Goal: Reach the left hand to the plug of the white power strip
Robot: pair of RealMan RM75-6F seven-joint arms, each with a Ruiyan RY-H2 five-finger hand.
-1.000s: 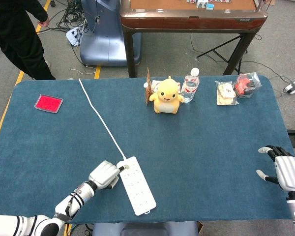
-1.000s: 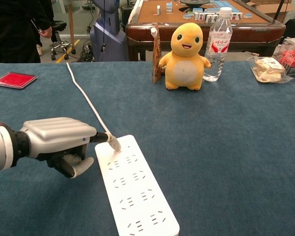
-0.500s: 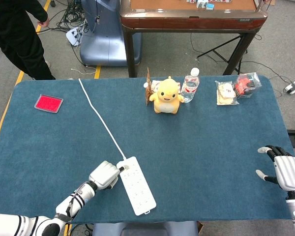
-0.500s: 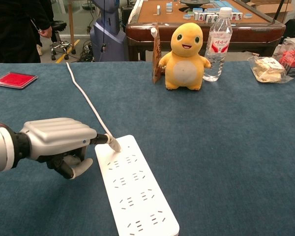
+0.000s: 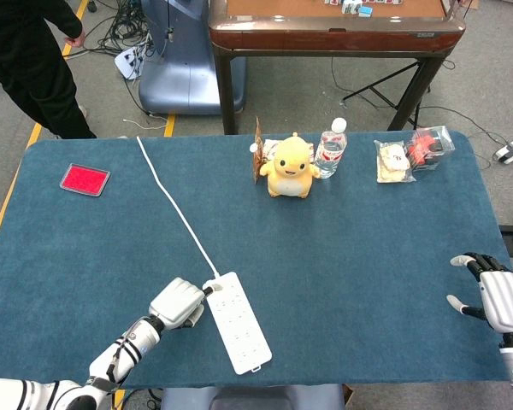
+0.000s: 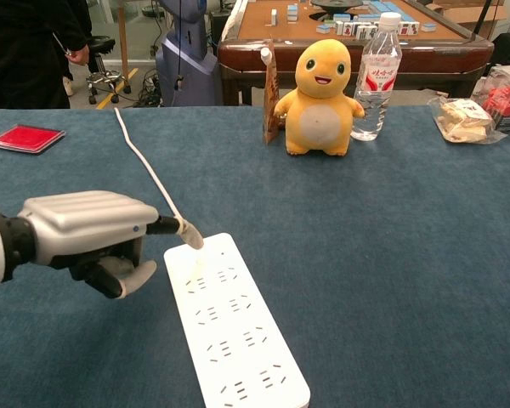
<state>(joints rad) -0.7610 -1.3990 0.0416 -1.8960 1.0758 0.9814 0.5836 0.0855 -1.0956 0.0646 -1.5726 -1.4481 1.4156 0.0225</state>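
The white power strip lies flat near the table's front edge. Its white cord runs off to the far left edge. My left hand sits just left of the strip's cord end, its fingers curled under. One pale fingertip hovers just above the cord where it enters the strip. I cannot make out a plug in either view. My right hand hovers at the table's right edge with fingers spread and nothing in it; the chest view does not show it.
A yellow plush toy, a water bottle and snack bags stand along the far edge. A red pad lies far left. A person stands beyond that corner.
My left hand has risen slightly, and the cord's end has not shifted with it. The right hand has stayed in place.
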